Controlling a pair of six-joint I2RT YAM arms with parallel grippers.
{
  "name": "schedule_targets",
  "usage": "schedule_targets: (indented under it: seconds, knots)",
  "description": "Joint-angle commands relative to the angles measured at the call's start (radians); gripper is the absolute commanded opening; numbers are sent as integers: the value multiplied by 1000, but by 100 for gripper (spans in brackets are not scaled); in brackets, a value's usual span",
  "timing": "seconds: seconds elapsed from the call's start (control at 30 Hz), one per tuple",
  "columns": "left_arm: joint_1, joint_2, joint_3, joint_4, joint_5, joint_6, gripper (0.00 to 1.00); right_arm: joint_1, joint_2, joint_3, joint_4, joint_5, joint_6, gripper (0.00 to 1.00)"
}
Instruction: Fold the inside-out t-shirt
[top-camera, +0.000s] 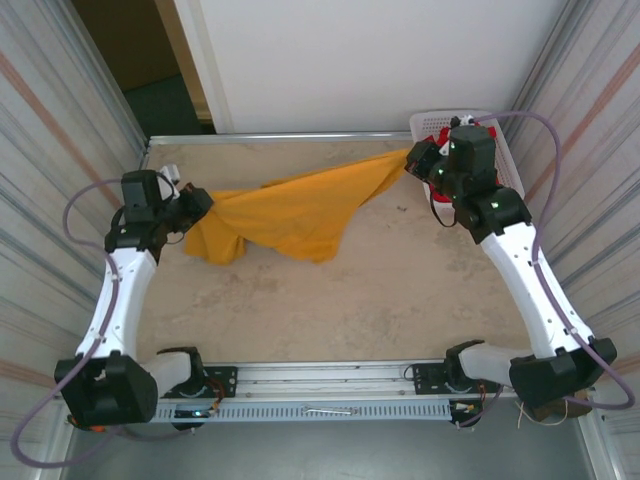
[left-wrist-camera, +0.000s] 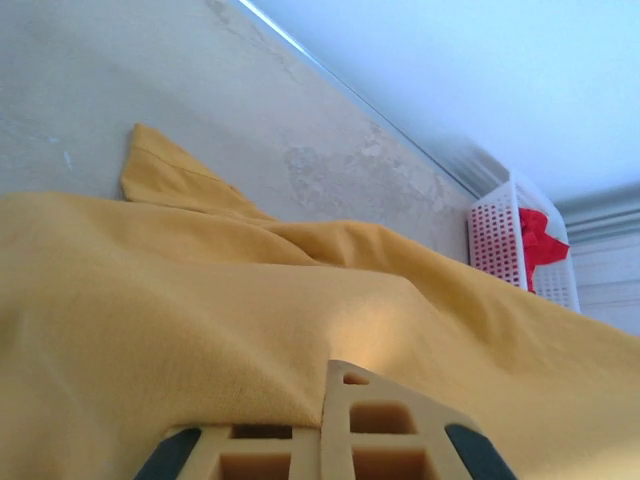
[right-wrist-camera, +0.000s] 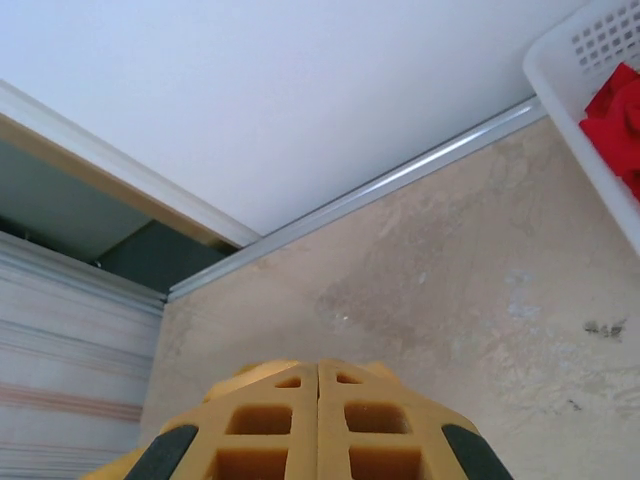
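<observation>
The inside-out t-shirt (top-camera: 290, 210), mustard yellow, hangs stretched across the back half of the table between my two grippers. My left gripper (top-camera: 200, 205) is shut on its left end, where the cloth sags in a bunch to the table. In the left wrist view the t-shirt (left-wrist-camera: 200, 320) spreads out ahead of the left gripper (left-wrist-camera: 333, 368), whose jaws pinch a fold. My right gripper (top-camera: 412, 160) is shut on the shirt's right end, which is pulled to a point. In the right wrist view a bit of the t-shirt (right-wrist-camera: 250, 372) peeks out behind the closed right gripper (right-wrist-camera: 318, 365).
A white perforated basket (top-camera: 505, 150) stands at the back right corner with red garments (top-camera: 440, 135) in it; the basket (left-wrist-camera: 495, 240) and red garments (left-wrist-camera: 540, 240) also show in the left wrist view. Striped side curtains enclose the table. A rail runs along the near edge.
</observation>
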Motion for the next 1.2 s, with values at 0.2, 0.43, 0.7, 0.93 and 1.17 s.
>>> schedule_targets:
  seconds: [0.2,0.43,0.7,0.93,1.17]
  knots:
    - [-36,1,-44,-76,-12,25,89,-18,-27,-65,-58,-9,-41,0]
    - [-105,-151,-320,-105,-147,-96,94,-29,-48,-84,-64,-4,-60,0]
    - [-224,-246,-553,-46,-283,-224,95,-41,-41,-89,-65,-14,-63,0]
    - [-224,-47,-540,130,-296,-154,57,-44,-55,-82,-68,-13,-60,0]
    - [-209,64,-200,21,-299,60,0,-105,-78,34,-139,-38,-87,0]
